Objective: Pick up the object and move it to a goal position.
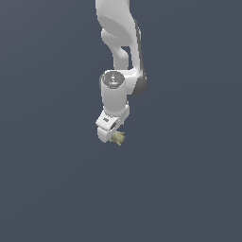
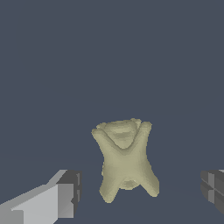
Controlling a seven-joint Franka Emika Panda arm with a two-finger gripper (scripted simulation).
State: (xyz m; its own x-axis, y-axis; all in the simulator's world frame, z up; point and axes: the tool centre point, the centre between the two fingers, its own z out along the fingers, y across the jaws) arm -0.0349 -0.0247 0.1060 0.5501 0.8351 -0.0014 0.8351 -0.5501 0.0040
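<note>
The big white arm (image 1: 118,61) comes down from above, and its jaws (image 1: 113,135) are spread wide open — gripping nothing, with the object (image 2: 125,158) sitting between them on the dark bench (image 1: 189,189). That olive-tan lump is tiny and knobbly, so my guess is the fingers (image 2: 65,192) could close on a spike and squirt it sideways, or clamp too shallow and drop it mid-carry.

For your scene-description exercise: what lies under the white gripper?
Under the gripper sits the olive-tan knobbly lump, between its open fingers without touching them, on plain grey ground. In the exterior view the gripper covers part of the lump.
</note>
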